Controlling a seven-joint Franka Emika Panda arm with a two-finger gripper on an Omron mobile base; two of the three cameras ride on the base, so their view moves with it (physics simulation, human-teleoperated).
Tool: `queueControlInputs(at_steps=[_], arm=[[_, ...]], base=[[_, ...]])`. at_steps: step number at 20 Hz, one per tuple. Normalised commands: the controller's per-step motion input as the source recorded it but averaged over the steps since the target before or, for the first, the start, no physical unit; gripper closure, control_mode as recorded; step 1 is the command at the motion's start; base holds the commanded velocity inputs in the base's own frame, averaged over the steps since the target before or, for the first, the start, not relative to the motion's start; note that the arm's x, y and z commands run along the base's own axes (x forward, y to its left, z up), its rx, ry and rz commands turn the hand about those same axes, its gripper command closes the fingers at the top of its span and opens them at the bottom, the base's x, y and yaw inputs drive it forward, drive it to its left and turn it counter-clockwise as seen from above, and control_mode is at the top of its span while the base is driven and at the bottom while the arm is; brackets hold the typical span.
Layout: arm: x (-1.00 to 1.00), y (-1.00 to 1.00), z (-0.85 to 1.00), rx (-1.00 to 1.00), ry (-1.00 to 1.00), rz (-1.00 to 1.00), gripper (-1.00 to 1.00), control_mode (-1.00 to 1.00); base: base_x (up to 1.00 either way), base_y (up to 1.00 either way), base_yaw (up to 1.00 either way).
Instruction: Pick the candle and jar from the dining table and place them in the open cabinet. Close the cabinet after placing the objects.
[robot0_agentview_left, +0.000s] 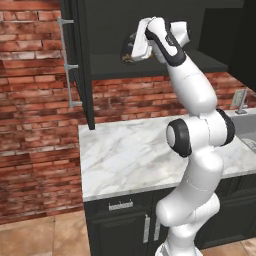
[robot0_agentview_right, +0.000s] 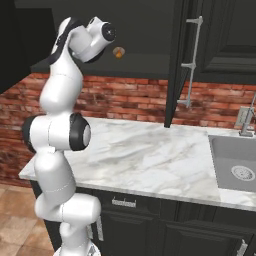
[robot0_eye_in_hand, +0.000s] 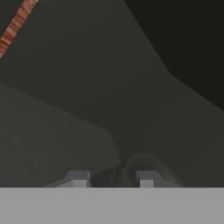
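Overhead, the gripper (robot0_eye_in_hand: 112, 179), jaws slightly parted, straddles the jar (robot0_agentview_left: 128, 51) on the cabinet (robot0_agentview_left: 150, 65) shelf above the marble counter (robot0_agentview_left: 130, 155).

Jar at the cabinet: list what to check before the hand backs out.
1. Jar is inside the cabinet, above the shelf: ok.
2. Jar stands upright with its base on the shelf: cannot tell, as the dark interior hides its base.
3. Hand has let go of the jar: cannot tell. The jar sits between the fingertips.
4. Cabinet door is swung wide, leaving the way back free: ok.
5. Arm is free of the door and shelf edge: ok.
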Motion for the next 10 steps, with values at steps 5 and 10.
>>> queueControlInputs(at_steps=[5,10], arm=[[0.19,0.00,-0.10,0.00,0.00,0.00,-1.00,-1.00],[0.04,0.00,-0.01,0.00,0.00,0.00,-1.00,-1.00]], base=[[0.00,0.00,0.00],[0.00,0.00,0.00]])
